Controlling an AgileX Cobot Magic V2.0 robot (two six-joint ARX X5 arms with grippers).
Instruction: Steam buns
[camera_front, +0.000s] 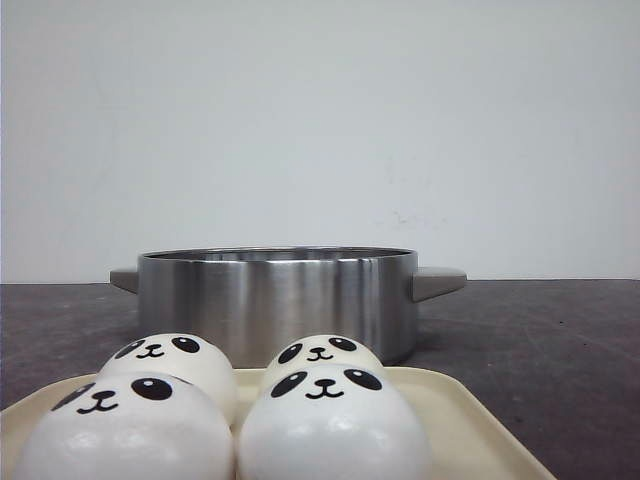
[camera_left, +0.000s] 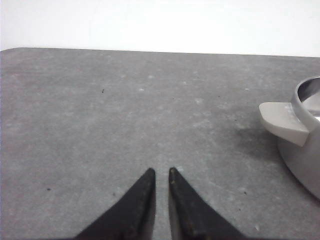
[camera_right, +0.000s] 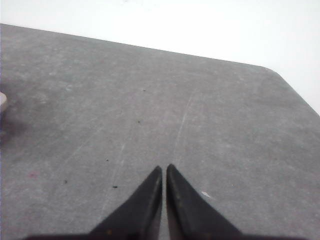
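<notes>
**Spotter:** Front view first, left to right: you have four buns on one cream tray (camera_front: 470, 415), in two rows of two. Front-left bun (camera_front: 125, 430), front-right bun (camera_front: 335, 425), and behind them the back-left bun (camera_front: 170, 360) and back-right bun (camera_front: 320, 352). Each shows a black panda face turned toward the camera.

**Operator's mate:** And the neighbours, are they touching?

**Spotter:** The front pair look pressed side by side; each back bun is partly hidden by the one ahead of it. Just beyond the tray you have one steel pot (camera_front: 275, 300) with two grey handles, one on each side. It stands on the dark table (camera_front: 560, 350), lid off.

**Operator's mate:** Your two arms?

**Spotter:** Neither shows in the front view. From the left wrist view, your left gripper (camera_left: 161, 172) hangs over bare tabletop, fingertips nearly together with only a thin slit between them, pinching nothing; one pot handle (camera_left: 282, 120) sits off to its side. From the right wrist view, your right gripper (camera_right: 164, 169) is likewise drawn almost closed on nothing, above bare table.
</notes>
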